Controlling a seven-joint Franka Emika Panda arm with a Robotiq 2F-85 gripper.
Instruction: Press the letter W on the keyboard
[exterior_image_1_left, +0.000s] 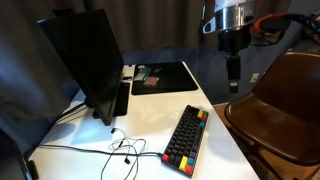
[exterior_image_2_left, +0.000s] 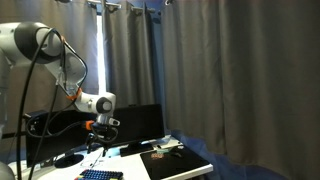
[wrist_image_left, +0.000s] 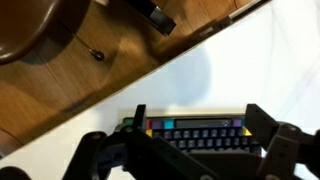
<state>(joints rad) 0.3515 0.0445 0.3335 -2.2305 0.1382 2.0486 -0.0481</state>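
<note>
The compact black keyboard (exterior_image_1_left: 187, 138) lies on the white table near its front right edge, with coloured keys along one side. It also shows in the wrist view (wrist_image_left: 195, 135) and at the bottom of an exterior view (exterior_image_2_left: 100, 175). My gripper (exterior_image_1_left: 233, 72) hangs well above the table, roughly over the keyboard, and touches nothing. In the wrist view my gripper (wrist_image_left: 198, 112) is open and empty, and the keyboard lies below, between the two fingers. The letters on the keys are too small to read.
A black monitor (exterior_image_1_left: 85, 60) stands at the left. A flat black desk mat (exterior_image_1_left: 160, 77) lies at the back with small items on it. Thin cables (exterior_image_1_left: 120, 150) trail across the table front. A brown chair (exterior_image_1_left: 275, 110) stands close to the table's right edge.
</note>
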